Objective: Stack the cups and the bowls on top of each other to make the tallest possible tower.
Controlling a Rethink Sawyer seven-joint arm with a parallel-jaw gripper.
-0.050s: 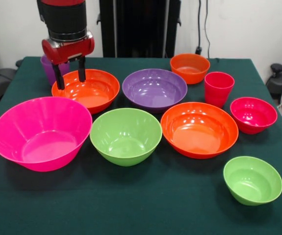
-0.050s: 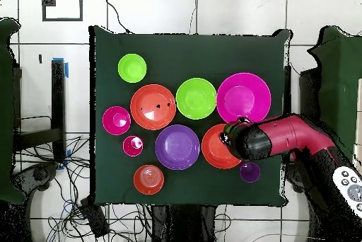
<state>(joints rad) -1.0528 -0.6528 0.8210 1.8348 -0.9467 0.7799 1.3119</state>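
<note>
**Asker:** Nearest the camera, what sits on the table?

**Describer:** Closest, at about 5 o'clock in the front view, is a small lime green bowl [image 1: 252, 179]. Going left to right across the green table [image 1: 145, 210]: a big hot pink bowl [image 1: 40, 133], a medium lime green bowl [image 1: 125, 135], a wide orange bowl [image 1: 199, 129], then a small red-pink bowl [image 1: 253, 114].

**Asker:** And behind those?

**Describer:** Left to right again: a purple cup [image 1: 50, 68], partly hidden by the arm, an orange bowl [image 1: 87, 89], a purple bowl [image 1: 154, 89], a small orange bowl [image 1: 190, 67] at 1 o'clock, and a red-pink cup.

**Asker:** Where is the robot's gripper?

**Describer:** The gripper [image 1: 70, 76] hangs at 11 o'clock, its two dark fingers parted a modest way, astride the far-left rim of that orange bowl. It looks placed to pinch the rim, though it does not touch it yet.

**Asker:** Is a tower begun?

**Describer:** No. Every piece stands alone, mouth up, spread apart, likely so each rim can be reached.
</note>
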